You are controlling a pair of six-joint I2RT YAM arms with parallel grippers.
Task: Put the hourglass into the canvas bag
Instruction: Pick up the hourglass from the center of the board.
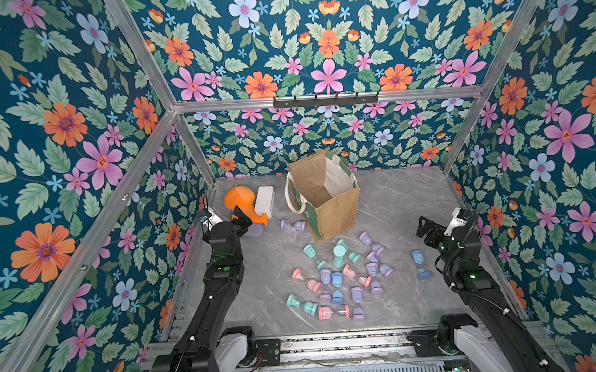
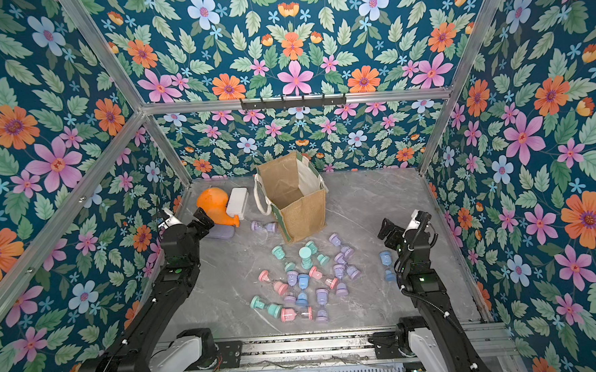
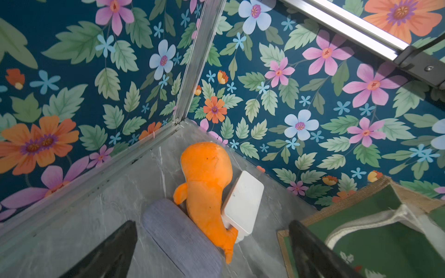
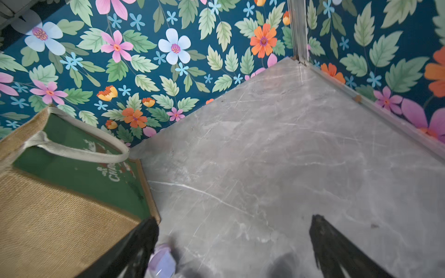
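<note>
Nearest the arms' bases, on the grey marbled surface (image 1: pixel 400 293), a scatter of pastel hourglasses (image 1: pixel 337 279) in pink, teal, lilac and blue fills the middle ground between the two arms. Most lie on their sides, while a teal hourglass (image 1: pixel 339 255) stands upright among them. A blue hourglass (image 1: pixel 420 264) sits apart, just beside the right arm. Farther on, the right claw (image 1: pixel 425 229) hangs released and empty above the surface, right of the bag. The left claw (image 1: pixel 242 217) is likewise spread wide and grasps nothing, poised over a lilac-grey pouch (image 3: pixel 180 238). One lilac hourglass (image 1: pixel 292 225) lies near the canvas bag (image 1: pixel 336 216), which stands open-mouthed close to the back wall, its pale lining showing. Left of the bag, an orange plush whale (image 1: pixel 241 198) lies against a white box (image 1: pixel 265 198).
</note>
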